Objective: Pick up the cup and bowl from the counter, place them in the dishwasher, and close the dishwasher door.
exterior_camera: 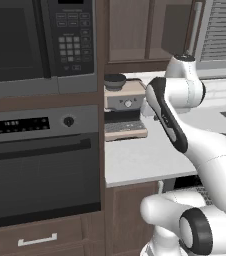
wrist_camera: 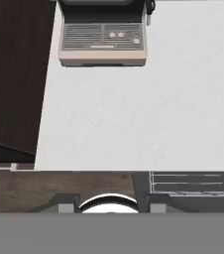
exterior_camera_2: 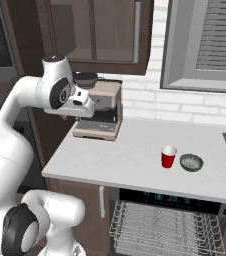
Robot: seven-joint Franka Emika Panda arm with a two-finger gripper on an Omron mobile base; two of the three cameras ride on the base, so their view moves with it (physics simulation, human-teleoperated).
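Right base view: red cup (exterior_camera_2: 168,157) and bowl (exterior_camera_2: 191,162) side by side on the counter (exterior_camera_2: 115,160), above the dishwasher (exterior_camera_2: 167,222) rack. Gripper (exterior_camera_2: 87,107) near the espresso machine (exterior_camera_2: 101,110); fingers wide apart in the hand view.

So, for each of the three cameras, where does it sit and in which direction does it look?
Left base view: behind the arm's left, facing the wall oven, microwave and espresso machine; the white arm rises at lower right.
Right base view: behind the arm's right, over the counter with red cup, bowl and open dishwasher; the arm is at left.
Hand view: looks down on the counter.
All share the espresso machine and counter.
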